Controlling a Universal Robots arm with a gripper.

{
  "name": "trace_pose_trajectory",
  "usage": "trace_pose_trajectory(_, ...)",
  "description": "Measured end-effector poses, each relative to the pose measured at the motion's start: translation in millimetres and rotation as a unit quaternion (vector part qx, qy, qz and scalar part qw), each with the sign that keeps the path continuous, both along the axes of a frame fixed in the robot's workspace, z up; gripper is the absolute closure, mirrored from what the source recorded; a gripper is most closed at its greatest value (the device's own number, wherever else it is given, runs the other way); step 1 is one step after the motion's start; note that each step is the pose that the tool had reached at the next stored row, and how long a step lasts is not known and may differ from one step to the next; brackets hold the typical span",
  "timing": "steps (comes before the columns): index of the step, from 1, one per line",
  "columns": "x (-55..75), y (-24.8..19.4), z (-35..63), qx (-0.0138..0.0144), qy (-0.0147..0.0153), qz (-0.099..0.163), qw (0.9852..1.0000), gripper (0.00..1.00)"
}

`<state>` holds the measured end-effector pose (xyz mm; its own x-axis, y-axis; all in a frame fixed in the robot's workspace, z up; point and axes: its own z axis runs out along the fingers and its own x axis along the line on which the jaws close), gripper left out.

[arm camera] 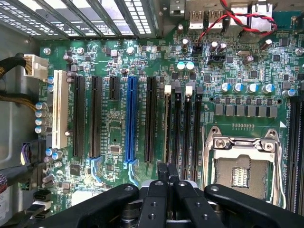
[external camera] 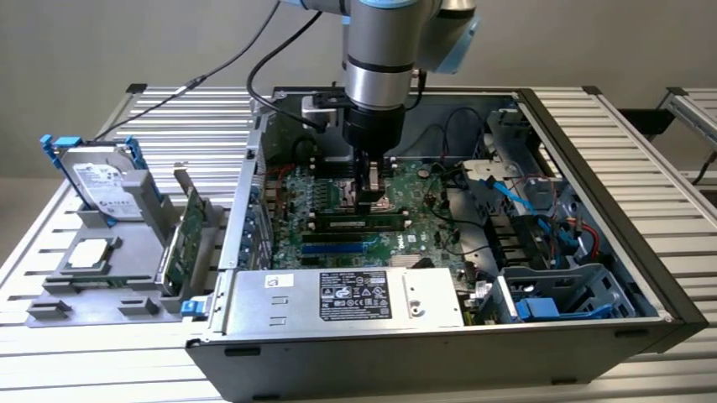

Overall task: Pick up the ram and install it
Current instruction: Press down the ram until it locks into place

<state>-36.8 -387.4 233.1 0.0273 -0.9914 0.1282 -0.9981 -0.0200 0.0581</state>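
1. Your one gripper (external camera: 370,186) hangs at upper centre of the exterior view, inside the open computer case (external camera: 627,277), low over the motherboard (external camera: 336,227). Its fingers (arm camera: 167,173) are pressed together with nothing between them.
2. You have one ram (external camera: 361,223) seated in a slot, lying crosswise just below the fingertips in the exterior view, near them but not touching as far as you can tell.
3. In the wrist view you can count two white-latched memory slots (arm camera: 167,123) directly ahead of the fingertips, one blue expansion slot (arm camera: 131,121), one white expansion slot (arm camera: 59,109) and one empty CPU socket (arm camera: 240,168) at lower right.
4. Open room is tight: the case wall rises along the exterior view's left of the board, a power supply (external camera: 348,295) closes the lower edge, and blue cables (external camera: 510,197) crowd the right.
5. Outside the case, at the exterior view's left, you have one grey holder tray (external camera: 96,290) carrying one hard drive (external camera: 101,180) and one green expansion card (external camera: 185,235).
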Motion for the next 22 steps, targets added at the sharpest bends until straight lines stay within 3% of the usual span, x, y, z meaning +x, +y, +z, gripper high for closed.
trace_pose_trajectory(18, 0.2, -0.2, -9.6, 0.0001, -0.0004, 0.000, 1.0000, 0.89)
trace_pose_trajectory(20, 1.1, 0.1, -6.7, 0.0026, -0.0007, 0.000, 1.0000, 0.89)
trace_pose_trajectory(22, 1.1, -0.3, 2.0, 0.0024, 0.0002, 0.000, 1.0000, 0.89)
